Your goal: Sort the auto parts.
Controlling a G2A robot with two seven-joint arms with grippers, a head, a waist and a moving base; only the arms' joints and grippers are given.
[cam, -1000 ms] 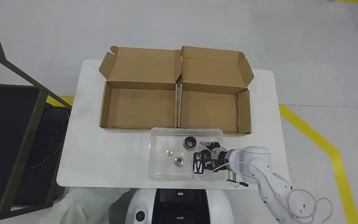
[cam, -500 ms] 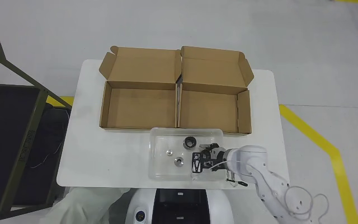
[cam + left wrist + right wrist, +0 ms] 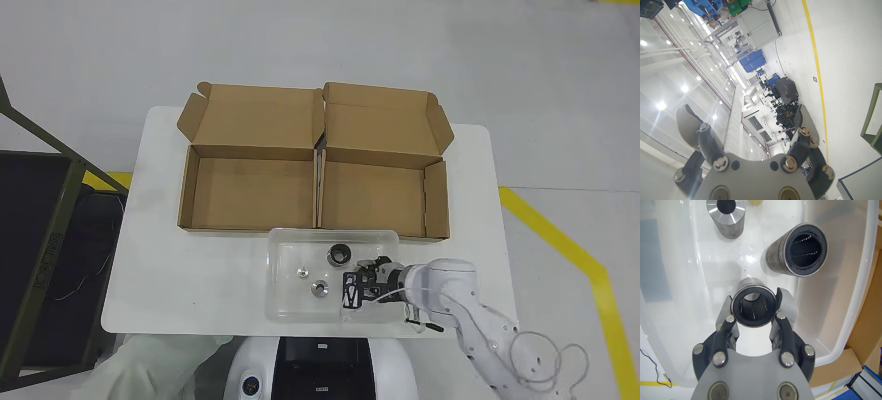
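A: Where is the right gripper (image 3: 754,306)?
B: Down inside the clear plastic tray (image 3: 857,298), toward its right end in the top view; its 2 jaws are clamped on the small linear bearing (image 3: 745,286), 1 on each side of the steel shell; the bearing's open bore, with its rows of balls, faces the wrist camera.
A: Is that bearing off the tray floor?
B: I cannot tell.
A: Other parts?
B: A larger linear bearing (image 3: 797,255) stands just beside the held one without touching it, closer to the tray wall on the boxes' side; a plain steel sleeve (image 3: 728,217) stands upright ahead of the gripper, apart from both bearings.
A: The boxes?
B: The left cardboard box (image 3: 250,195) and the right cardboard box (image 3: 380,198) sit side by side behind the tray on the white table (image 3: 160,270), lids open.
A: The left gripper (image 3: 743,111)?
B: Jaws apart, nothing between them; it points out into the hall, away from the table.
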